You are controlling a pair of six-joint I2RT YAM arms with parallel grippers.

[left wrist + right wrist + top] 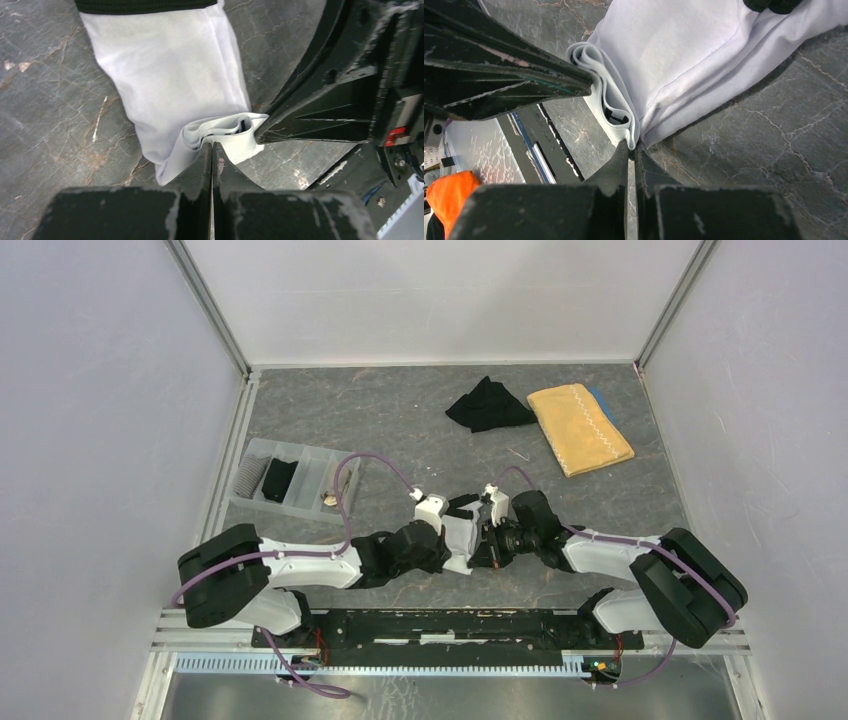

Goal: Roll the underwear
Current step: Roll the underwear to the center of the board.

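The step in hand is the rolling itself. In the lower middle of the overhead view both arms meet over one garment. This white cloth underwear with a black waistband (170, 75) lies flat on the grey marbled desk (50, 125). Its waistband sits at the top of the left wrist view, and its near end is turned over into a few loose layers.

The left end effector (212, 150) has its jaws pressed together, with the tips against that folded end. The right end effector (631, 150) is likewise closed, meeting the same fold from the opposite side. Whether either has a sliver of fabric nipped between its tips cannot be told.

The roll looks barely begun, since most of the cloth is still spread out.

The next move probably calls for both tips to turn the fold towards the waistband together. They should keep level so the roll stays tight and does not skew.

A crumpled black garment (490, 405) waits at the upper centre. A clear plastic divided tray (315, 475) sits at the left.
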